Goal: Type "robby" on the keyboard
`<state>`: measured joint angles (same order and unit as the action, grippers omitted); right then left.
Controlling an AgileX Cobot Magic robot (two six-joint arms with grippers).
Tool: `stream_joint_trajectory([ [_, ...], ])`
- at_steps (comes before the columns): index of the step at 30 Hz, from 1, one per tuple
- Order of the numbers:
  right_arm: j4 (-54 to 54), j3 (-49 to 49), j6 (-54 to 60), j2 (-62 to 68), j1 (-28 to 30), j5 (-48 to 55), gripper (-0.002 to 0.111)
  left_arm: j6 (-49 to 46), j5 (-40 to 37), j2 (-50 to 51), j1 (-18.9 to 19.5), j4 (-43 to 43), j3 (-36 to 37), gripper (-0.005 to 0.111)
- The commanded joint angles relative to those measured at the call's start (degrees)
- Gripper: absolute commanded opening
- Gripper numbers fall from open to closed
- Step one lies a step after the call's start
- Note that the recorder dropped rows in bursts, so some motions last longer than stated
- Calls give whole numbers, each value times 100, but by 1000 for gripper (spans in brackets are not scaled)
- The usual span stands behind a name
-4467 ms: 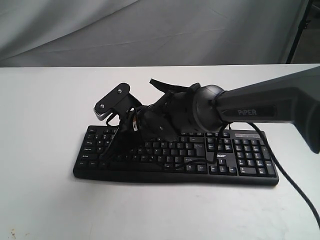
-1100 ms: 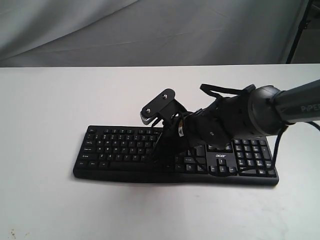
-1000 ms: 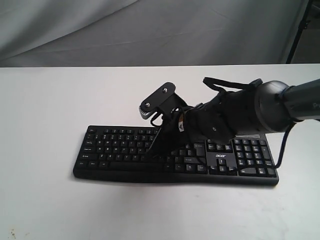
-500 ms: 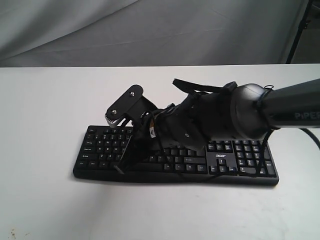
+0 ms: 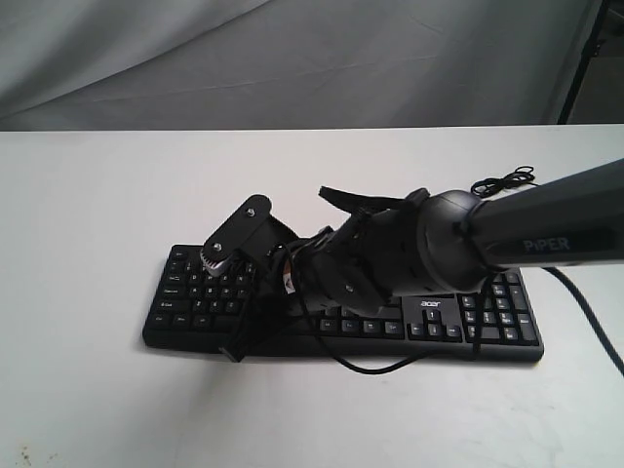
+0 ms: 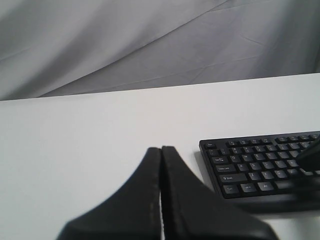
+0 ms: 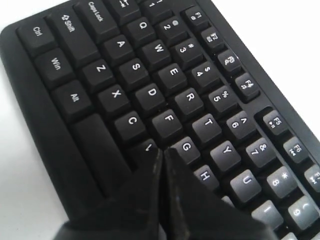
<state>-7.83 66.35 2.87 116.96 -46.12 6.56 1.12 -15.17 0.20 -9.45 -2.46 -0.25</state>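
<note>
The black keyboard [image 5: 190, 297] lies on the white table, its "acer" logo [image 5: 430, 304] near the number pad. My right arm reaches across it to its left half. My right gripper [image 5: 234, 349] is shut and points down near the front rows. In the right wrist view the shut right gripper [image 7: 161, 150] ends between the V key [image 7: 146, 147] and the G key [image 7: 186, 147], covering the keys just behind; I cannot tell whether it touches. My left gripper [image 6: 161, 148] is shut, holds nothing, and hangs over bare table beside the keyboard's [image 6: 260, 165] Ctrl end.
A thin black cable [image 5: 505, 181] lies coiled behind the keyboard on the right, and another cable [image 5: 585, 327] runs off the table's right side. A slack cable loop [image 5: 375, 367] from my right arm hangs in front of the keyboard. Grey cloth backs the table.
Over the last second my right gripper moved slightly down over the keyboard toward the front rows of the left half. The keyboard has not shifted.
</note>
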Motion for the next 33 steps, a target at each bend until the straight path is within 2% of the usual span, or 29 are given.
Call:
stream_joint_trajectory([
  [1,32,37,27,8,-12,-104,0,16,42,-20,-36,-27,25,0],
  [33,32,37,122,-85,32,52,0,16,42,-20,-36,-27,25,0],
])
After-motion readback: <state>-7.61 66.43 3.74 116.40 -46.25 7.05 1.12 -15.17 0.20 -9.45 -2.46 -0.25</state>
